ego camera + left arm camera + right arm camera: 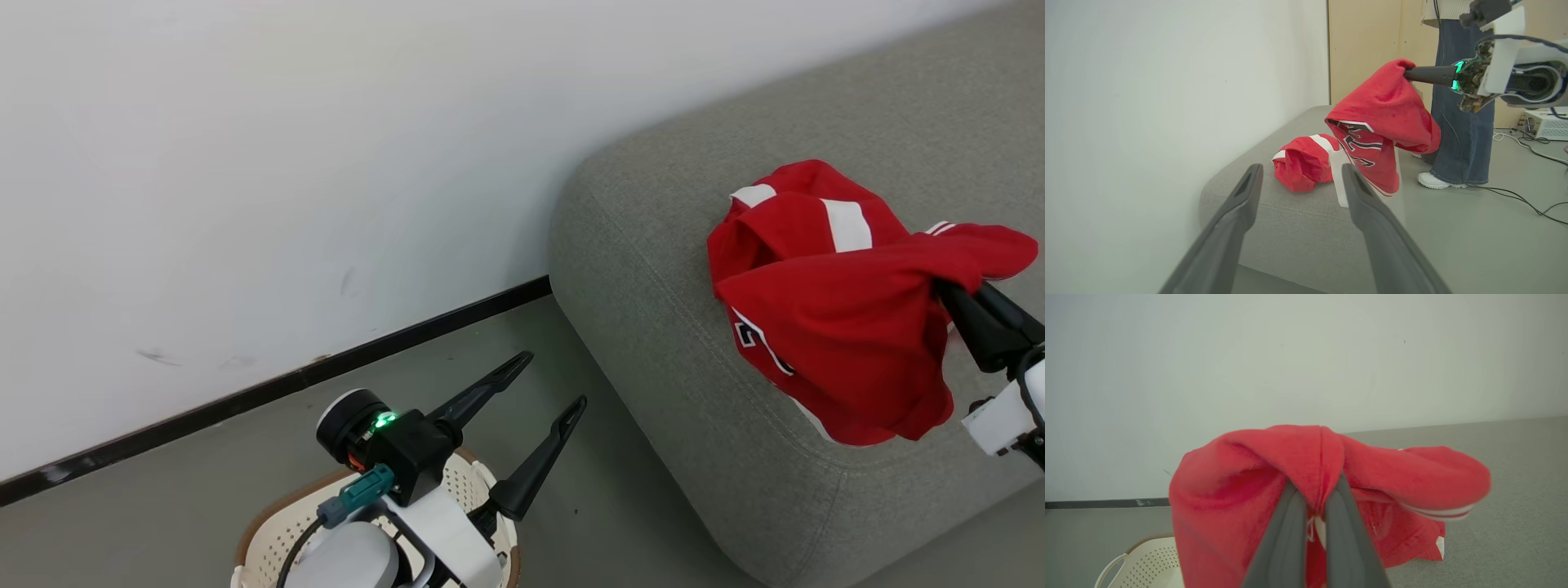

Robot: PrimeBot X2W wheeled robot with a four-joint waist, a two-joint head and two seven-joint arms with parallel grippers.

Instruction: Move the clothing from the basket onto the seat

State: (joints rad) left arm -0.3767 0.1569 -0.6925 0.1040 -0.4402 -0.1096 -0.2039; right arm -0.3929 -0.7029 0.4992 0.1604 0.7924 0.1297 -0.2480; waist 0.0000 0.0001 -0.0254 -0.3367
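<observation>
Head view: high up, tilted down and forward onto grey sofa corner, white wall and floor; left gripper low centre over laundry basket, right gripper at right edge. Left wrist view: low, looks along own spread fingers at sofa end from a little off, side-on to red garment and person's legs. Right wrist view: tight on same garment, faces wall, basket lower left. Shared across all three: garment, sofa, wall.
</observation>
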